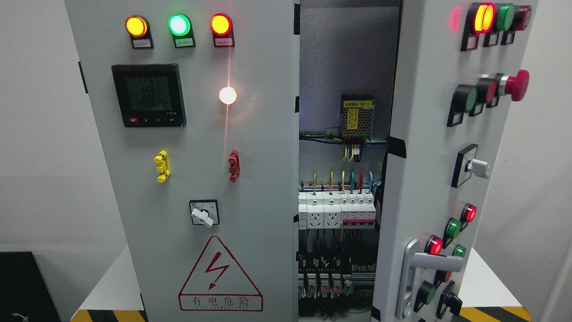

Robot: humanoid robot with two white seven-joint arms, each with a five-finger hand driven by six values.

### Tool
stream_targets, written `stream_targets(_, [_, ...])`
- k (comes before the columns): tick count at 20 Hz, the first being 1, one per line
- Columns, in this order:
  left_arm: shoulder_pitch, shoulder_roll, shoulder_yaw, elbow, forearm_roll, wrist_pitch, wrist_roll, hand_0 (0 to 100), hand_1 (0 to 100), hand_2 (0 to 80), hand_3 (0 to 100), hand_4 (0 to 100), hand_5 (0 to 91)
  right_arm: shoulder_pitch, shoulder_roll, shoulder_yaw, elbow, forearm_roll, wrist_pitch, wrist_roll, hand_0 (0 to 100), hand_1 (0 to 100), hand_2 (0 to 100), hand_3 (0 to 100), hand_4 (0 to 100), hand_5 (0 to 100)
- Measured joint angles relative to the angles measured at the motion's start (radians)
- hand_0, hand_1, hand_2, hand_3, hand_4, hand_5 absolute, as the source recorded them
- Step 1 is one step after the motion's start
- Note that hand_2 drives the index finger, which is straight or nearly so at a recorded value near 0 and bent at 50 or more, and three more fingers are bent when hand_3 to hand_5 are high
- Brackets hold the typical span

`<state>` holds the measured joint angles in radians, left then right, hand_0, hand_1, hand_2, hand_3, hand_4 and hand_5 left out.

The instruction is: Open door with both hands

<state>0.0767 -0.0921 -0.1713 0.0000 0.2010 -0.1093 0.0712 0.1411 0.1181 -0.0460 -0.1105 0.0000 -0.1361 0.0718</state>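
Note:
A grey electrical cabinet fills the head view. Its left door [187, 147] is closed and carries three lit lamps, a digital meter [148, 95], a rotary switch [204, 213] and a red warning triangle. The right door [429, 179] stands swung outward, seen almost edge-on, with a silver lever handle [424, 264] low on it and several buttons and lamps. Between the doors the interior [342, 201] shows breakers, sockets and wiring. No robot hand or arm appears anywhere in the frame.
The cabinet stands on a white platform [107, 286] with black-and-yellow striped edging. A black box [22, 286] sits at the lower left. White walls lie behind on both sides. A red mushroom button [516, 85] sticks out from the open door.

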Motion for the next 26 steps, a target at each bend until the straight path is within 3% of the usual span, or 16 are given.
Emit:
stream_targets(13, [0.012,0.003,-0.001,-0.034,-0.001,0.0,0.0,0,0,0.0,0,0,0.0,0.0,0.0,0.0,0.0,0.0,0.0,0.0,19,0,0,0,0,0])
stream_targets(19, [0.09,0.033,-0.02,-0.174,-0.004,0.001,-0.002,0,0,0.0,0,0,0.0,0.0,0.0,0.0,0.0,0.0,0.0,0.0,19,0,0,0,0,0])
stream_targets(26, [0.179,0.122,-0.12,-0.415,-0.005,0.004,-0.003,0,0,0.0,0,0,0.0,0.0,0.0,0.0,0.0,0.0,0.0,0.0,19,0,0,0,0,0])
